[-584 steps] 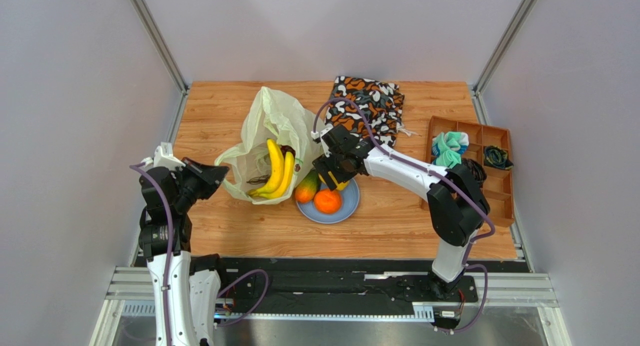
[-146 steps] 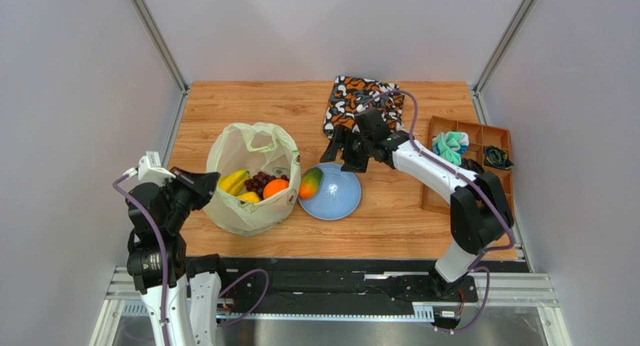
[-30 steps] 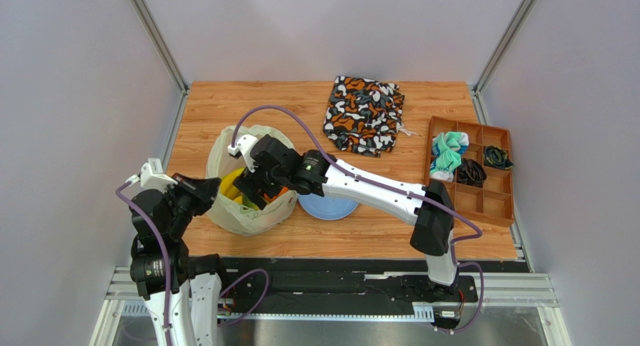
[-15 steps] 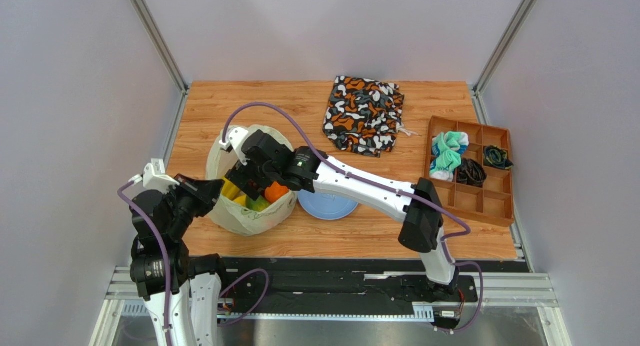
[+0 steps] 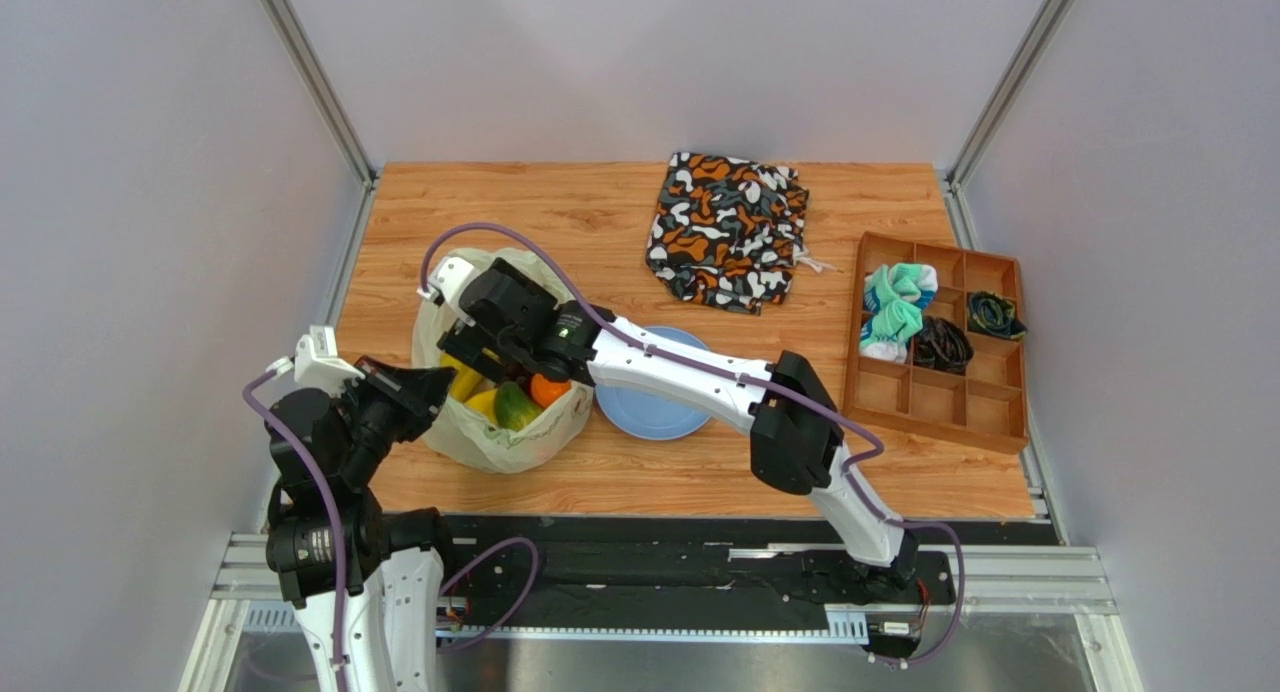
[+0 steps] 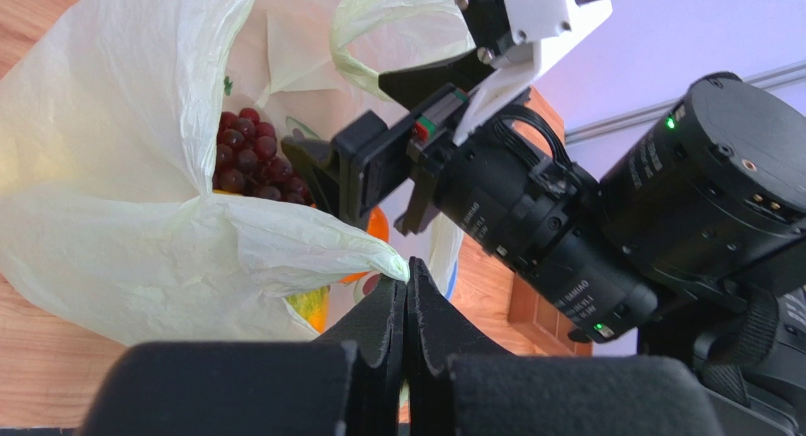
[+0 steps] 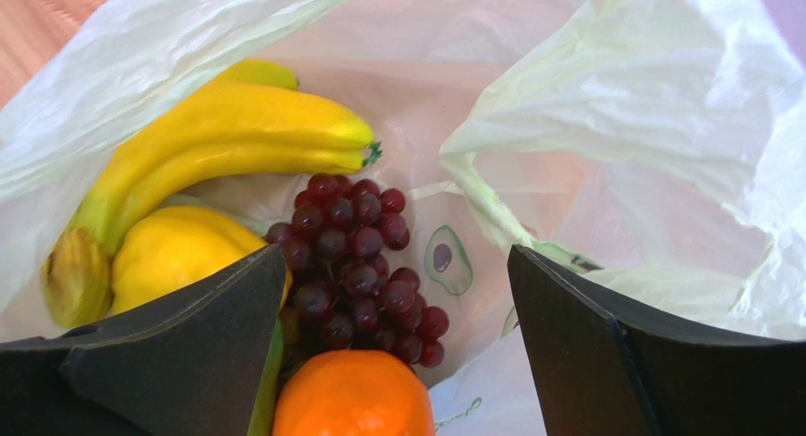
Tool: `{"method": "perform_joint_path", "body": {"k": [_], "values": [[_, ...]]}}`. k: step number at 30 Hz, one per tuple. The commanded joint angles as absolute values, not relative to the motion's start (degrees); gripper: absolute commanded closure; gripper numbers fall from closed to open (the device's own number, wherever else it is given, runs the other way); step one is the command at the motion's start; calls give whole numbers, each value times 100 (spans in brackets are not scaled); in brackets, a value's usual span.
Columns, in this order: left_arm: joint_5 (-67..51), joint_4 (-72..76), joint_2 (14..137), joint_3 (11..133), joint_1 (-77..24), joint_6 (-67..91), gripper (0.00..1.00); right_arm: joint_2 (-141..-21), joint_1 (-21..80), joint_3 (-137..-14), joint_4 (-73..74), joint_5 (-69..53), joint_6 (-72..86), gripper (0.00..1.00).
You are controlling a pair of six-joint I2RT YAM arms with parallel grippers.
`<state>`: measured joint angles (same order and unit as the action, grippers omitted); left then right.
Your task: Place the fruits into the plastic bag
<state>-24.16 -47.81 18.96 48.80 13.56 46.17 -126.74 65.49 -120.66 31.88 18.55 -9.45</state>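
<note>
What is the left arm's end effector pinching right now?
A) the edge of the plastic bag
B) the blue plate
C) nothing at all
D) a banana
A: in the left wrist view, the left end effector has its two fingers closed together on a fold of the bag at its rim.

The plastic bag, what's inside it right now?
Bananas, a bunch of dark purple grapes, an orange and a small yellow fruit lie in the plastic bag. The green fruit beside the orange is the mango.
</note>
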Motion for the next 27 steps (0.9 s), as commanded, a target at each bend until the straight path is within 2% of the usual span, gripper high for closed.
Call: {"method": "perform_joint_path", "body": {"k": [1, 12, 14, 15, 17, 19, 20, 21, 24, 27], "values": [[-2549, -4729, 1863, 4852, 1353, 4685, 100, -12849, 6469, -12393, 2593, 2180, -1186, 6], [-2602, -4825, 1925, 4983, 1353, 4597, 100, -13578, 6232, -12893, 2092, 2127, -1512, 5], [-2602, -4869, 1925, 5027, 1345, 4579, 100, -13693, 6205, -13051, 2057, 2118, -1538, 8], [-2602, -4904, 1942, 5045, 1345, 4570, 100, -13772, 6188, -13078, 2013, 2127, -1529, 15], [-2584, -4922, 1969, 5115, 1354, 4535, 100, -13799, 6161, -13087, 2048, 2136, -1468, 23], [-2514, -4957, 1986, 5150, 1345, 4491, 100, -13773, 6117, -13078, 2144, 2127, -1398, 40], [-2496, -4948, 1995, 5176, 1345, 4483, 100, -13755, 6108, -13035, 2232, 2118, -1302, 56], [-2479, -4896, 2013, 5168, 1353, 4491, 100, -13659, 6091, -13017, 2241, 2153, -1257, 81], [-2426, -4721, 2118, 5194, 1345, 4535, 100, -13466, 6082, -13008, 2294, 2197, -1283, 95], [-2321, -4475, 2302, 5326, 1345, 4553, 100, -13097, 6038, -13156, 2312, 2233, -1283, 100]]}}
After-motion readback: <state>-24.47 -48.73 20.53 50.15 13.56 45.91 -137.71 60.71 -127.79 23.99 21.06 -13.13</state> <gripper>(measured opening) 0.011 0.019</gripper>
